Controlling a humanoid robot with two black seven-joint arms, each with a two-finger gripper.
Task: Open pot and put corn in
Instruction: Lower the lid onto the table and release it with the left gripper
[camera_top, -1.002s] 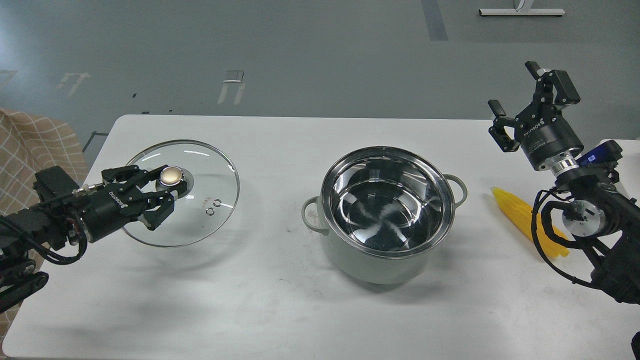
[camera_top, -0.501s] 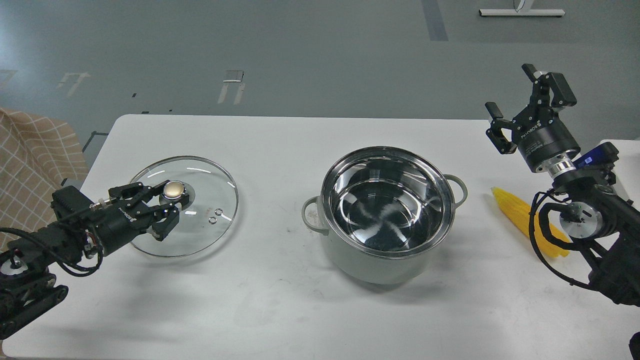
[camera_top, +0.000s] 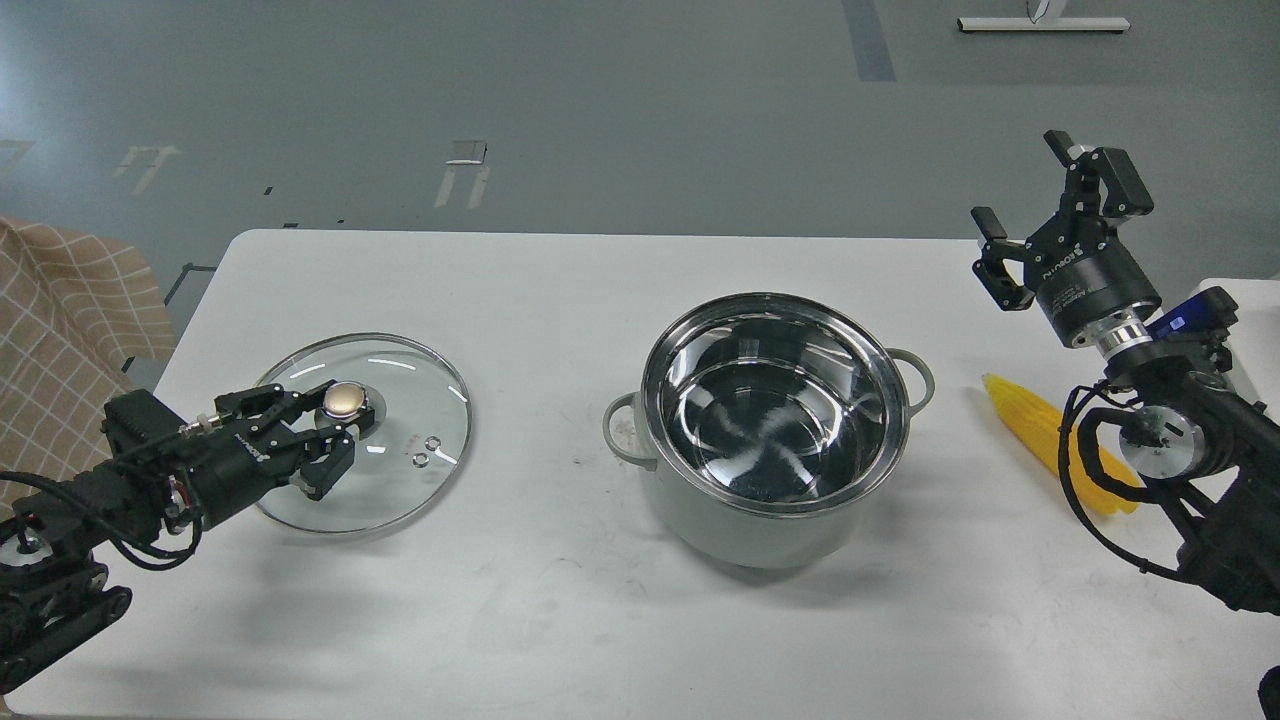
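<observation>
1. A white tabletop (camera_top: 560, 620) stands on a grey floor, with a checked cloth (camera_top: 60, 330) at the left edge of the head view.
2. The pot (camera_top: 770, 440) sits open near the middle of the tabletop, its shiny steel interior empty and both loop handles showing.
3. The glass lid (camera_top: 400, 450) lies well to the left of the pot, apparently resting on the tabletop, its gold knob (camera_top: 343, 399) facing up.
4. The left tool (camera_top: 335, 430) sits at the knob with its fingers on either side; whether it pinches the knob or has let go cannot be told from this view.
5. The corn (camera_top: 1040, 430) lies on the tabletop to the right of the pot, apart from it and partly hidden behind the right arm's wrist and cable.
6. The right tool (camera_top: 1040, 215) is raised above and behind the corn, fingers spread and holding nothing.
7. Judged from the layout, the opening step looks all but done; setting the lid down is in hand or just finishing.
8. The next move likely calls for the right tool to descend onto the corn, grip it across its width, and carry it over the rim into the pot.
</observation>
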